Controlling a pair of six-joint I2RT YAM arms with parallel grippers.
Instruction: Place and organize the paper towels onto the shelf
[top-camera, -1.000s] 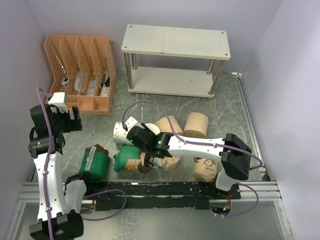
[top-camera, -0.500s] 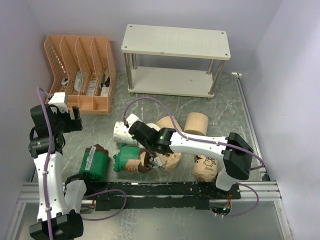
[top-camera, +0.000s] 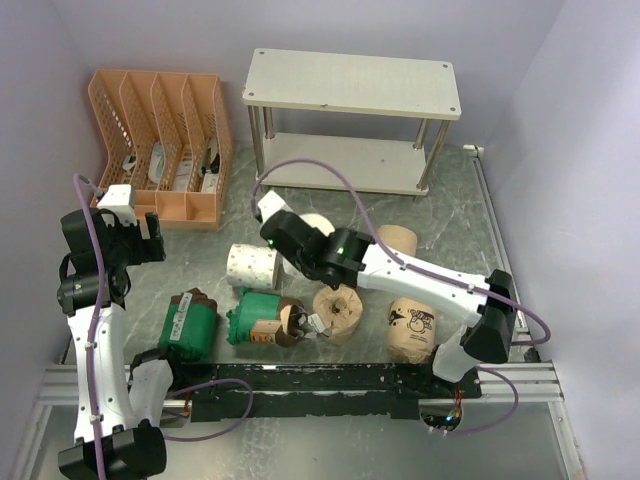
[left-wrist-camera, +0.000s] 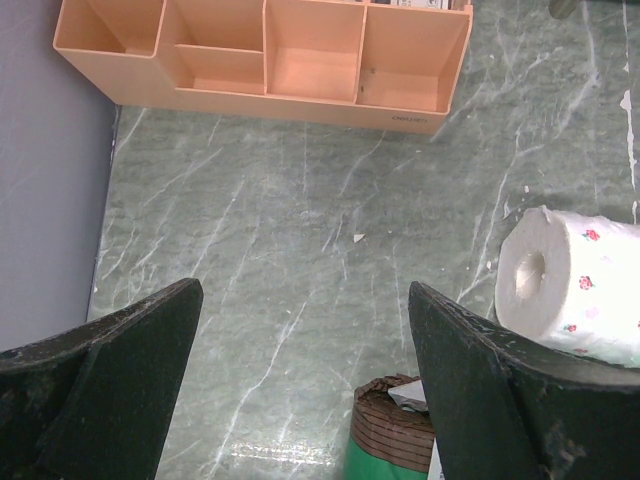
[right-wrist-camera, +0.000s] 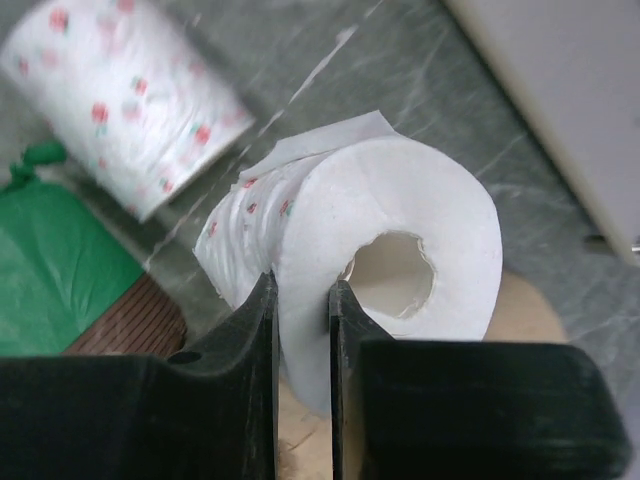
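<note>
over the table (top-camera: 465, 212) your right arm (top-camera: 410, 268) stretches forward, right gripper (right-wrist-camera: 300, 292) pinching the white roll (right-wrist-camera: 445, 205) by its wall; left gripper (left-wrist-camera: 303, 300) hangs with fingers apart.

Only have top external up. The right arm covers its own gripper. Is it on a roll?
Observer: Yes. In the right wrist view the right gripper is shut on a white red-specked roll, pinching its wall beside the core hole.
Operator: Any loose paper?
Observer: A loose flap sticks up off that roll's top edge.
Operator: Left gripper?
Observer: The left gripper is open with nothing between its fingers. Bare table lies under it, and a second specked roll lies off to one side.
</note>
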